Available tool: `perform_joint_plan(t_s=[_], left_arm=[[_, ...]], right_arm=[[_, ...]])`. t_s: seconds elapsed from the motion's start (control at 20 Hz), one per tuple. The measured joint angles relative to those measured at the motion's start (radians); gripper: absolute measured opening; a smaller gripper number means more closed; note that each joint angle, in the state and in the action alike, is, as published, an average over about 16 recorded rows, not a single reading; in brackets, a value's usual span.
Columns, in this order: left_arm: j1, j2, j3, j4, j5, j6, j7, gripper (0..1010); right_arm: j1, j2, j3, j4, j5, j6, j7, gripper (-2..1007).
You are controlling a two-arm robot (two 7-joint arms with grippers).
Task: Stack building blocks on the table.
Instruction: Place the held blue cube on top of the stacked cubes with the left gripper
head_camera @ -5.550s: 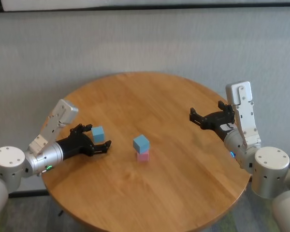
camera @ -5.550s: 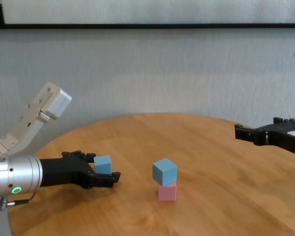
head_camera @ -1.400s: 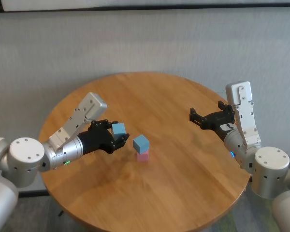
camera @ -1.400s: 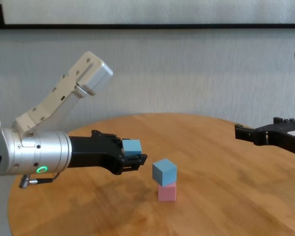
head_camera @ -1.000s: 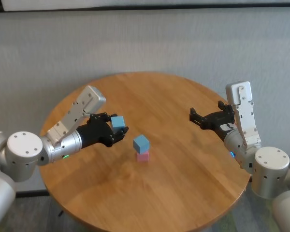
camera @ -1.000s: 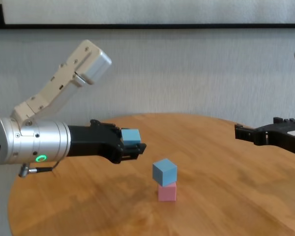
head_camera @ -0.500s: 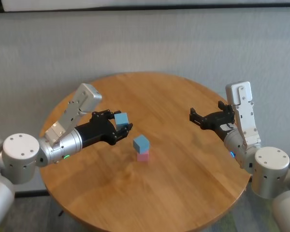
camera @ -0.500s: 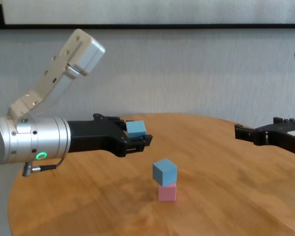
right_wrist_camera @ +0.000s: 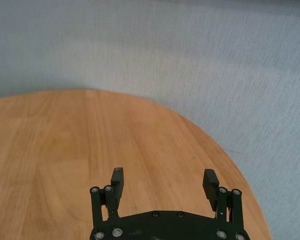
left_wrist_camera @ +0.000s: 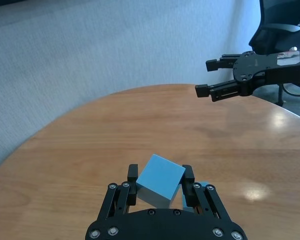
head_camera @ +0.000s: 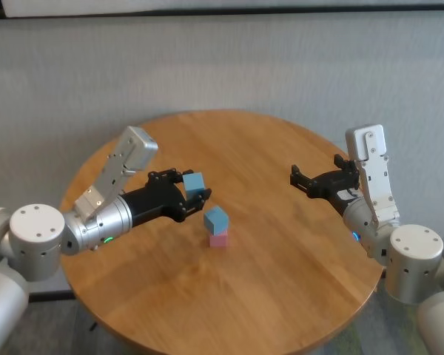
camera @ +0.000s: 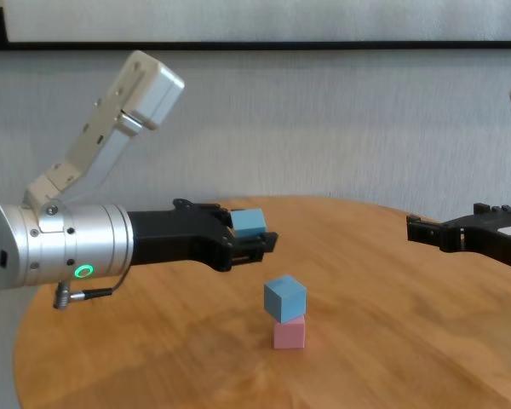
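Observation:
A light blue block (head_camera: pixel 216 219) sits, turned a little, on a pink block (head_camera: pixel 219 239) in the middle of the round wooden table (head_camera: pixel 281 266); the stack shows in the chest view too (camera: pixel 285 298). My left gripper (head_camera: pixel 196 191) is shut on the second light blue block (head_camera: pixel 194 182) and holds it in the air, just left of and above the stack. That block is tilted between the fingers in the left wrist view (left_wrist_camera: pixel 160 180) and shows in the chest view (camera: pixel 249 222). My right gripper (head_camera: pixel 303 178) is open and empty over the table's right side.
A grey wall runs behind the table. The right gripper (left_wrist_camera: pixel 215 77) shows far off in the left wrist view, with a black office chair (left_wrist_camera: pixel 280 30) behind it. The right wrist view shows only bare tabletop (right_wrist_camera: pixel 65 145) and wall.
My left gripper took the light blue block from the table's left side, lifted it and carried it right toward the stack. The right arm and the stack have not moved.

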Motion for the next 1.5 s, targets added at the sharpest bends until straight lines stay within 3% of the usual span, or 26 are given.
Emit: perform_joint_plan(t_s=[0.65,1.5], left_arm=[[0.010,0.009,0.040,-0.040,0.002,0.049,0.014,542],[0.009,-0.004,0.064,-0.044,-0.003,0.050,0.017,542]], right_arm=[[0.000,0.000,0.000,0.000,0.000,0.000,0.000,1001],[0.000,0.000,0.000,0.000,0.000,0.000,0.000,1001]])
